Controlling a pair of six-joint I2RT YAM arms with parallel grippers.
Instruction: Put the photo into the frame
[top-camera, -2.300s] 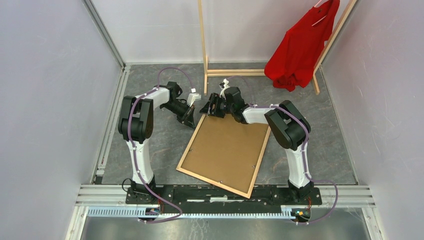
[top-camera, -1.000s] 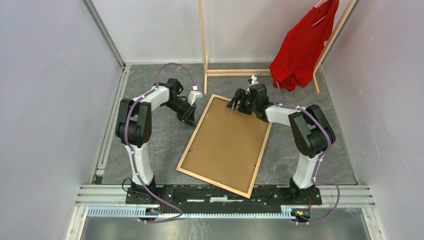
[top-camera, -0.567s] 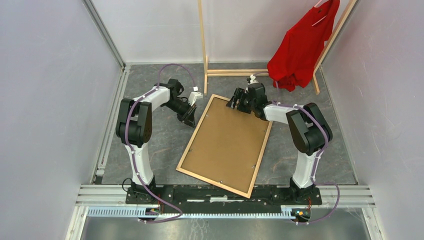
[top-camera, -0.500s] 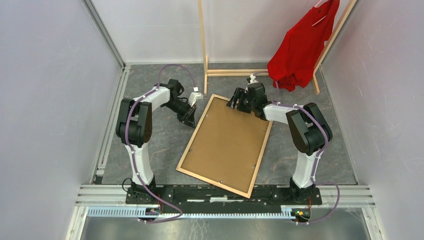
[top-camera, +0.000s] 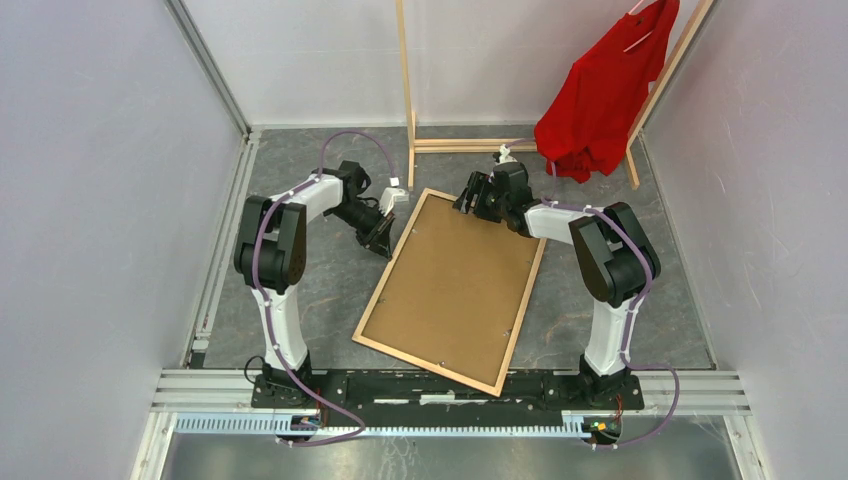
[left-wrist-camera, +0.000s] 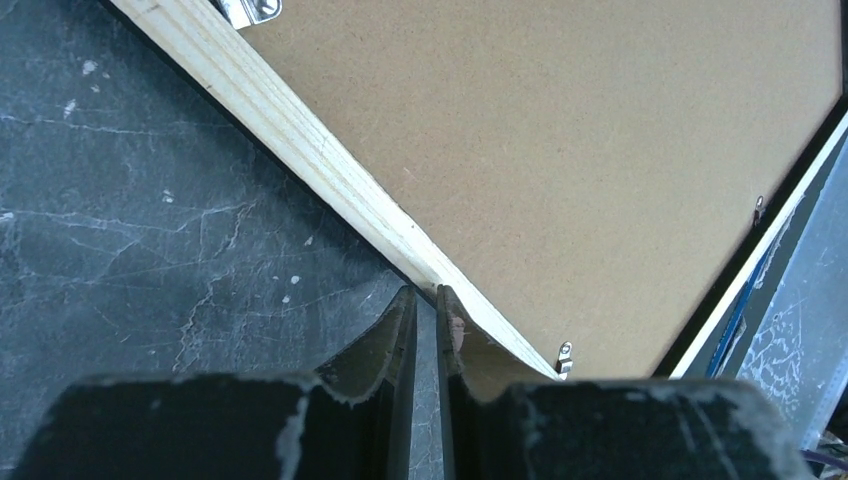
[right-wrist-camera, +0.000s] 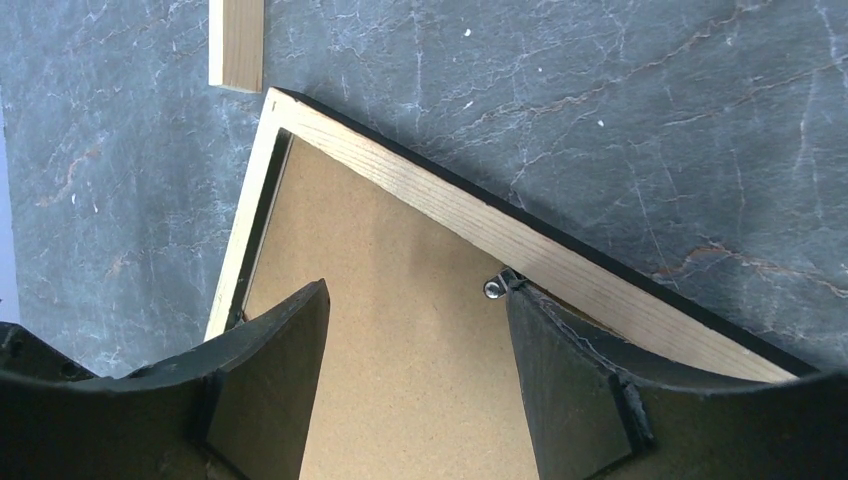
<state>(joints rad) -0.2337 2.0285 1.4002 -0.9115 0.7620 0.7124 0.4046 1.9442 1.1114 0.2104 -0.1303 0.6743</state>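
The frame (top-camera: 391, 264) lies flat with its light wood back up and the brown backing board (top-camera: 455, 285) set inside it. The photo is hidden. My left gripper (top-camera: 382, 240) is shut, its tips (left-wrist-camera: 427, 295) at the outer edge of the frame's left rail (left-wrist-camera: 300, 140). My right gripper (top-camera: 470, 200) is open and empty over the board's far corner (right-wrist-camera: 400, 330). In the right wrist view its gripper (right-wrist-camera: 415, 290) has the right fingertip touching a metal tab (right-wrist-camera: 493, 288) by the far rail (right-wrist-camera: 560, 260).
A wooden clothes rack (top-camera: 407, 90) with a red shirt (top-camera: 600, 90) stands at the back; its foot (right-wrist-camera: 237, 45) ends just beyond the frame's corner. Another metal tab (left-wrist-camera: 565, 350) sits on the left rail. Walls close both sides; a metal rail (top-camera: 450, 385) runs along the near edge.
My right gripper has moved from the frame's far-left corner rightward along the far rail, uncovering that corner. The left gripper has barely shifted. The frame has not moved.
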